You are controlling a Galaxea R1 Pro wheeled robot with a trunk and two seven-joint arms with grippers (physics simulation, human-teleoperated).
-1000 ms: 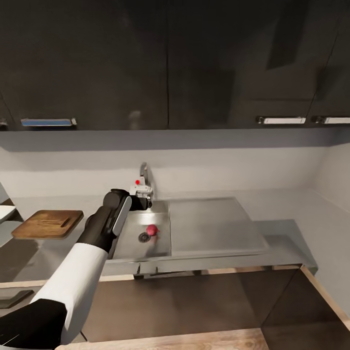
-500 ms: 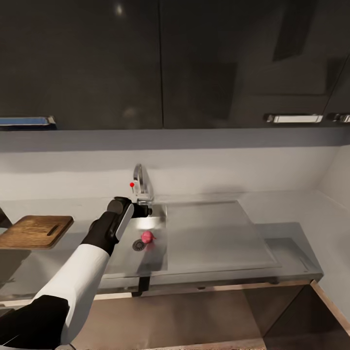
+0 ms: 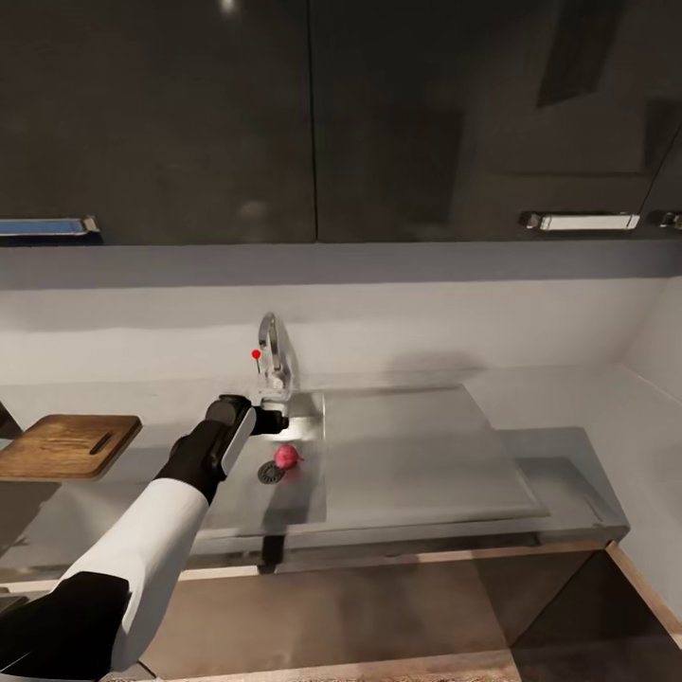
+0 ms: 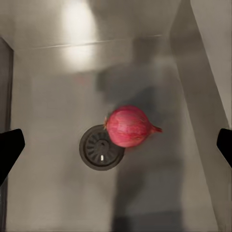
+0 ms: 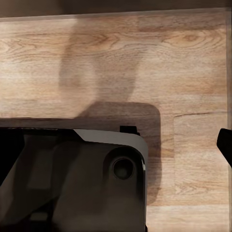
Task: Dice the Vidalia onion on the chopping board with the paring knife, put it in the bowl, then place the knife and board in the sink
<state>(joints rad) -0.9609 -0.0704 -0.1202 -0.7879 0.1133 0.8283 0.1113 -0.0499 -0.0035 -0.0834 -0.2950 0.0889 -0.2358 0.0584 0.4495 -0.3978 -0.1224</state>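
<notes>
One round red-pink onion (image 3: 287, 457) lies on the floor of the grey rectangular steel sink (image 3: 303, 502), a little left of the centre of the head view, touching the edge of the single round dark drain (image 3: 270, 473); in the left wrist view the same onion (image 4: 128, 126) sits mid-frame, its pointed tip toward the right edge, overlapping the rim of the drain (image 4: 99, 149). The left hand (image 3: 275, 414) hangs over the basin just above the onion, on one white-and-black arm rising from the lower left of the frame. Its two dark fingertips (image 4: 9, 147) show at the left and right edges of the wrist view, spread wide apart with the onion between them and touching neither. One chrome tap (image 3: 271, 352) with a small red knob stands at the back rim of the sink, and one flat steel drainboard (image 3: 417, 455) stretches to the right of the basin. One brown wooden chopping board (image 3: 64, 446) with a handle slot rests on the grey glossy tabletop (image 3: 142, 417) at the left edge, well apart from the sink. Three pale bar handles (image 3: 578, 221) show on the glossy dark wall cabinets (image 3: 379, 114). The right wrist view looks down on light wood floor (image 5: 145, 63) and a dark part of the robot's body (image 5: 72, 179); one dark fingertip (image 5: 226, 142) shows at the right edge, and whether the right hand is spread or closed I cannot tell. No writing or labels are legible.
</notes>
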